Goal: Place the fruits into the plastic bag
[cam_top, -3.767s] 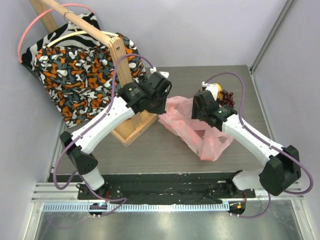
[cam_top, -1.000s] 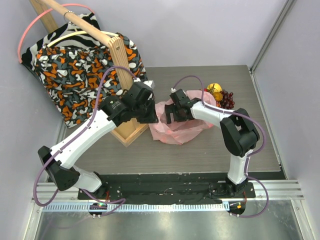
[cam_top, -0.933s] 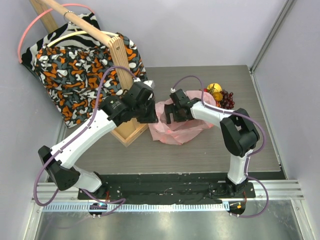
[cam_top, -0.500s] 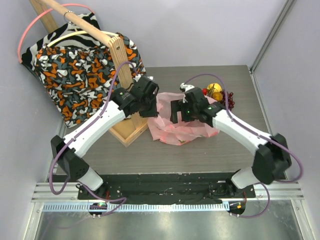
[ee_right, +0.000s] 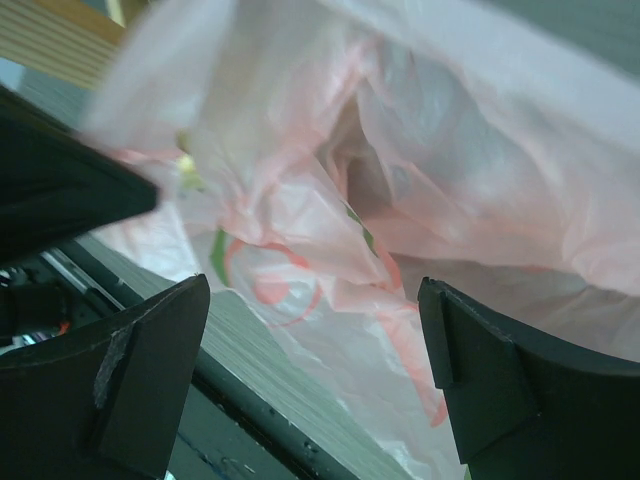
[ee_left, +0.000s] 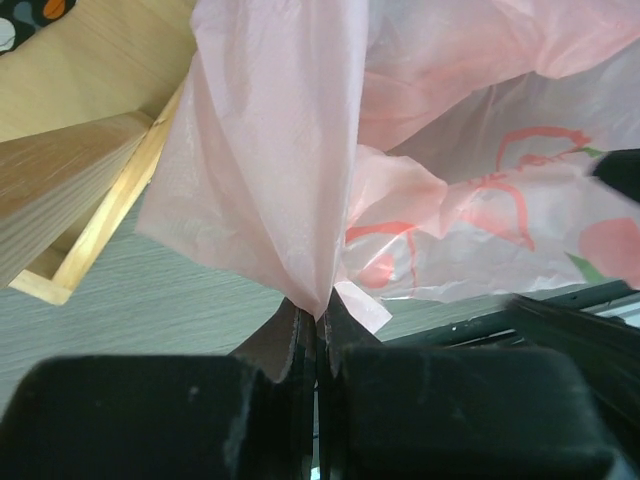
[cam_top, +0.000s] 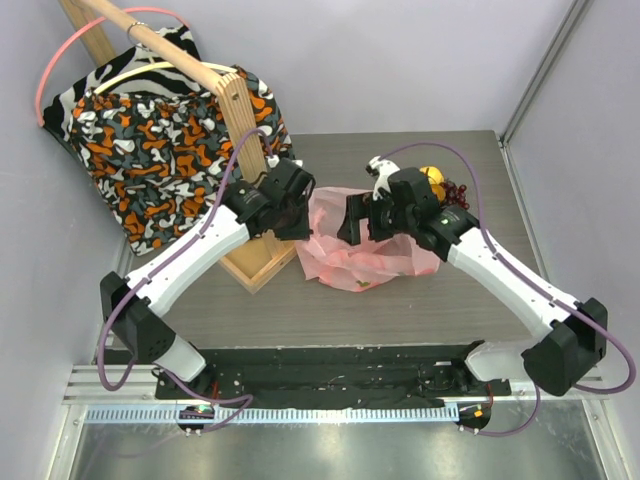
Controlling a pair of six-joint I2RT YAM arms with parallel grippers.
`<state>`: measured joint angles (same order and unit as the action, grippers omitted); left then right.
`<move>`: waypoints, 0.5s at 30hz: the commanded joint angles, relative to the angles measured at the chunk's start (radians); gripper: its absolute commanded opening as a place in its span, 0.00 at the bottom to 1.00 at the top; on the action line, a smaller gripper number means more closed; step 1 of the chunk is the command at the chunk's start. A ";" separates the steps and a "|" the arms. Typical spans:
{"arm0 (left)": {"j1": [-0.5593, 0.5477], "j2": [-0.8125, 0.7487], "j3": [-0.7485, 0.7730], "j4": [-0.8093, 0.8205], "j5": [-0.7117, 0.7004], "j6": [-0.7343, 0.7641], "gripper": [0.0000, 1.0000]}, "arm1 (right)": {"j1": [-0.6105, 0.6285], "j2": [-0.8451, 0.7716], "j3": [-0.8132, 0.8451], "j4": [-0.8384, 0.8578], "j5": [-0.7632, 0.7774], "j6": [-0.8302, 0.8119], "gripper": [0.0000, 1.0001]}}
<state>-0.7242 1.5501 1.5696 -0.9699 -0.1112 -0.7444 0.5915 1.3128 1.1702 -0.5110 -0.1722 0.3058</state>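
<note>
The left gripper [ee_left: 317, 335] was clamped shut on a thin fold of the plastic bag [cam_top: 362, 255], holding that edge up near the centre of the top view. The right gripper [ee_right: 315, 370] had its jaws spread wide with nothing in them, hanging right over the crumpled film. The fruits [cam_top: 434, 176] that showed sat on the table [cam_top: 300, 310] upper right of centre, outside the bag and partly hidden behind the right arm.

What could've gone wrong, I reckon:
- That film looked slippery, and only 1 pinch held it. A tug from the other side could've pulled it free.
- The mouth wasn't clearly open, so the wide jaws might've snagged 2 layers and closed it instead.
- The right arm sat just beside the fruits, so a swing back could've knocked them off toward the right edge.

Room-wise, the wooden stand [cam_top: 258, 262] was right beside the left gripper, so there was no slack going left. The patterned cloth [cam_top: 150, 150] filled the upper left. Bare table lay below the bag, toward the bottom of the frame.
</note>
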 commanded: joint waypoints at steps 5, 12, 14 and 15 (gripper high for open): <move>0.014 -0.048 -0.006 -0.010 -0.057 0.042 0.00 | -0.005 -0.053 0.149 -0.040 0.106 -0.040 0.95; 0.014 -0.071 0.010 -0.001 -0.033 0.128 0.00 | -0.036 -0.089 0.224 -0.072 0.085 -0.117 0.95; 0.014 -0.082 0.007 0.004 -0.039 0.163 0.00 | -0.038 -0.098 0.232 -0.048 0.057 -0.129 0.95; 0.014 -0.081 0.007 0.005 -0.036 0.174 0.00 | -0.039 -0.099 0.229 -0.040 0.065 -0.128 0.95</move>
<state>-0.7238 1.5330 1.5562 -0.9878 -0.1452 -0.6392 0.5522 1.2667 1.3361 -0.5903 -0.0818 0.2264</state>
